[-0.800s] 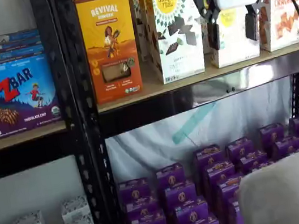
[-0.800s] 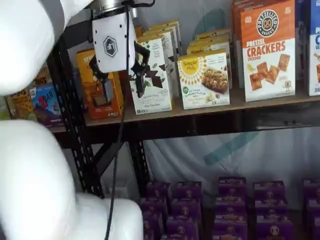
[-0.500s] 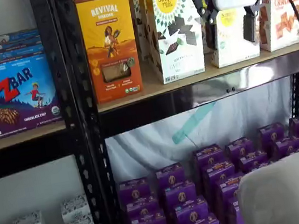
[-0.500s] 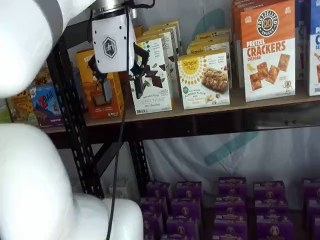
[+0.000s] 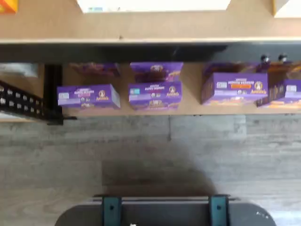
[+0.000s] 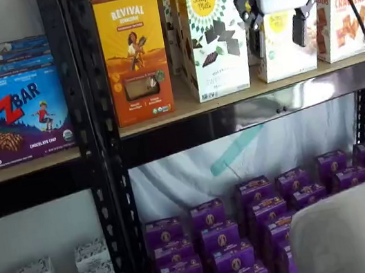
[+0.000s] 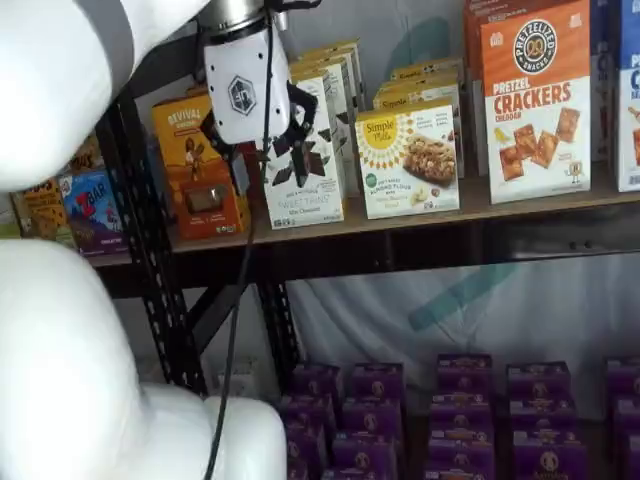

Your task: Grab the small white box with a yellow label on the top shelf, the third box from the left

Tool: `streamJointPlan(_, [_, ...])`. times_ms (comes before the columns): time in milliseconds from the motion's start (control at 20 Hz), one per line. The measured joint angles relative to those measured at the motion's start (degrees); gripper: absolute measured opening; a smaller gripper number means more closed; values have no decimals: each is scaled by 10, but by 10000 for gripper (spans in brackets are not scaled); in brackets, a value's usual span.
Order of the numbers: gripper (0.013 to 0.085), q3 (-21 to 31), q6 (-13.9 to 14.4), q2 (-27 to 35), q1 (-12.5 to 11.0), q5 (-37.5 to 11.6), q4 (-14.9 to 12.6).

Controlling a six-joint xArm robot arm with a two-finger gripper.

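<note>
The small white box (image 6: 283, 49) with a yellow sunburst logo stands on the top shelf (image 6: 288, 96). It also shows in a shelf view (image 7: 408, 160), on the tan board above the dark beam (image 7: 450, 238). My gripper (image 6: 277, 31) hangs in front of the shelf, open and empty, with a plain gap between its black fingers (image 6: 299, 27). In a shelf view the box shows through that gap. In a shelf view my gripper (image 7: 268, 155) overlaps the taller chocolate carton (image 7: 305, 170), left of the small box and clear of it.
An orange Revival carton (image 6: 134, 57) and an orange-and-white crackers carton (image 7: 535, 105) flank the row. Black uprights (image 6: 97, 151) stand at the left. Purple boxes (image 6: 221, 242) fill the lower level. The wrist view shows purple boxes (image 5: 155, 92), grey floor and the dark mount (image 5: 162, 214).
My gripper has shifted sideways along the shelf front, toward the small white box. Its fingers stay open. No box has moved.
</note>
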Motion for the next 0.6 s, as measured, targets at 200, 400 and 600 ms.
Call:
streamJointPlan(200, [850, -8, -44, 30, -43, -37, -5])
streamJointPlan(400, [850, -25, -89, 66, -90, -81, -5])
streamJointPlan(600, [850, -47, -120, 102, -121, -103, -1])
